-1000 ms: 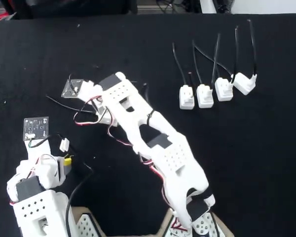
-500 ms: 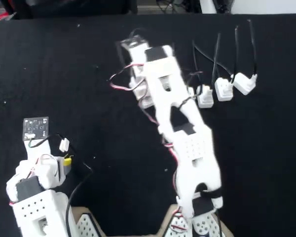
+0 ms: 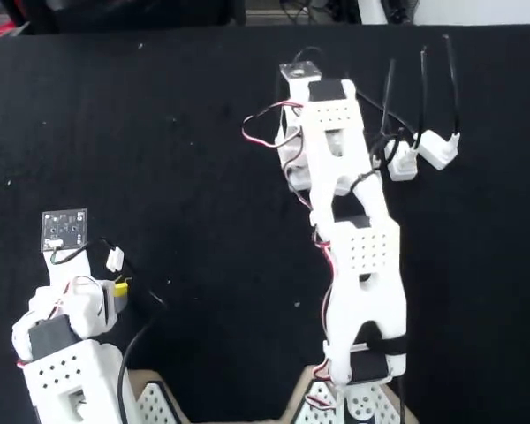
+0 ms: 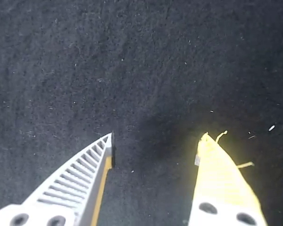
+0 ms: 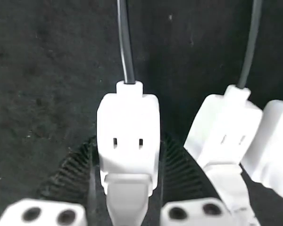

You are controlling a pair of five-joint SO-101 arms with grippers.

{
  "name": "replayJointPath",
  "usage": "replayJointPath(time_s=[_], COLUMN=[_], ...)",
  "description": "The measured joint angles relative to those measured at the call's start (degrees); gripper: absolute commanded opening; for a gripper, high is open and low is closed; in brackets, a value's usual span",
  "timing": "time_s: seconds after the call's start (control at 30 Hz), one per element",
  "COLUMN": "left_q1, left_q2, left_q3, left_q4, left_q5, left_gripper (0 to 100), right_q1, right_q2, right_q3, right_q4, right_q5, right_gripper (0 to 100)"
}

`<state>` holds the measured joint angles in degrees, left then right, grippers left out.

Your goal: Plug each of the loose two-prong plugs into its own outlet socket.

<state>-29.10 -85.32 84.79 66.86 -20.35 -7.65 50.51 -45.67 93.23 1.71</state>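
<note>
1. The right claw [image 5: 127, 162] sits around the end socket [image 5: 128, 127] of the row at the far right of the tabletop [image 3: 159, 132]. It is clamped on that socket.
2. The socket looks light and nothing but the claw braces it. Without that hold, a push would probably slide it across the cloth rather than seat prongs in it. The left claw [image 4: 156, 141] hangs open and empty over bare tabletop at the front left, well apart from the row.
3. The neighbouring socket [image 5: 224, 136] lies just beside. A small sideways drift of the claw could knock it and disturb the line out to the outermost socket [image 3: 439, 148].
4. The cord [image 5: 125, 42] runs from the socket toward the far edge. Dragging the body could tighten the cord and twist the slots off line.
5. In the high view the right arm [image 3: 362, 256] lies over this end of the row. Alignment would therefore have to be judged from the wrist view alone, and a slight tilt could go unnoticed.
6. The sockets are the only receptacles here.
   - The two slots [image 5: 115, 142] on the upward face are dark and empty, and so are the neighbour's.
   - A narrower white piece [image 5: 127, 197] sits at the end away from the cord, and the neighbour has one too. I cannot tell whether it is a seated plug or part of the moulding.
</note>
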Motion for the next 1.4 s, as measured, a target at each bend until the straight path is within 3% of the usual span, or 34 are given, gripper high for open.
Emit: replayJointPath(time_s=[0.17, 0.37, 0.6, 0.97, 1.4], left_q1=[0.00, 0.00, 0.09, 0.09, 0.09], left_q2=[0.00, 0.00, 0.00, 0.00, 0.00], left_q3=[0.00, 0.00, 0.00, 0.00, 0.00], left_q4=[0.00, 0.00, 0.00, 0.00, 0.00], left_q5=[0.00, 0.00, 0.00, 0.00, 0.00], left_gripper=[29, 29, 29, 29, 29], right_q1=[-0.09, -0.26, -3.34, -3.60, -3.60], right_q2=[3.43, 3.60, 3.52, 2.37, -38.15], right_q3=[0.00, -6.24, -21.54, -22.07, 5.98], right_q4=[0.00, 2.20, 5.98, 6.07, 4.57], right_q5=[-0.18, -0.18, -0.18, -0.18, -1.23], right_gripper=[2.6, 20.5, 18.0, 17.7, 17.7])
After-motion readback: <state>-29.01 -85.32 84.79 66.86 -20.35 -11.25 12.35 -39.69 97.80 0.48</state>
